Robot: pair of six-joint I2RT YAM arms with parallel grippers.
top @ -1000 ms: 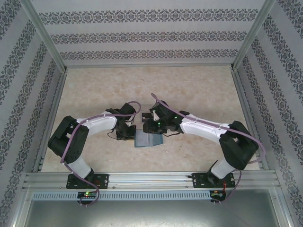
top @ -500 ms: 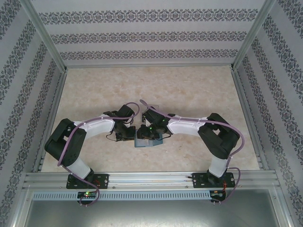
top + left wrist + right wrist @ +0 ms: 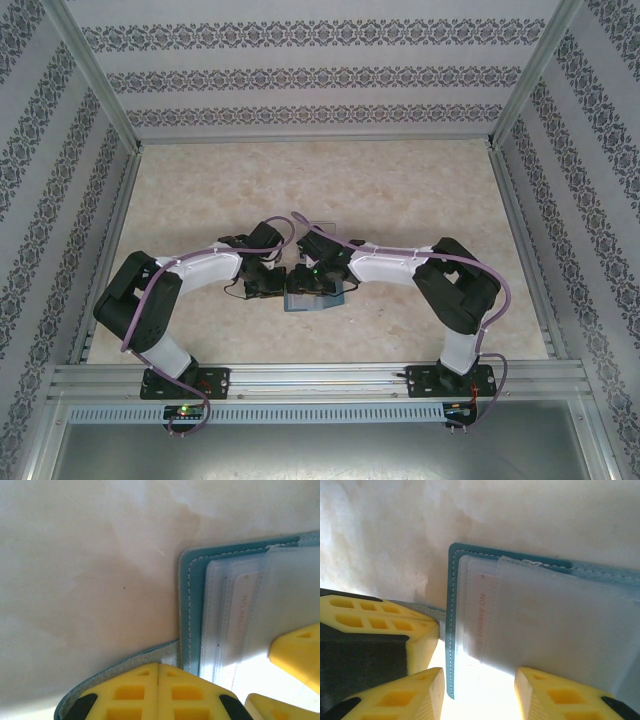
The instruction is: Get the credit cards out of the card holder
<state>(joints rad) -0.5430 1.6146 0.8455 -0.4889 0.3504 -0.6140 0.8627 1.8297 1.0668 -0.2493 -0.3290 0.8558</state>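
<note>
A matt teal card holder point(image 3: 451, 630), leather-like with pale stitching and a rougher, suede-like grey underside at its tab, lies on a smooth, marble-patterned table point(image 3: 400, 190) with a faint sheen. Its clear plastic sleeves point(image 3: 560, 615) are glossy and slightly cloudy over a pale credit card point(image 3: 481, 605) with printed lettering. The left gripper point(image 3: 158, 666) and right gripper point(image 3: 479, 675) are matt yellow moulded plastic; the frame rail point(image 3: 320, 378) is brushed metal.
</note>
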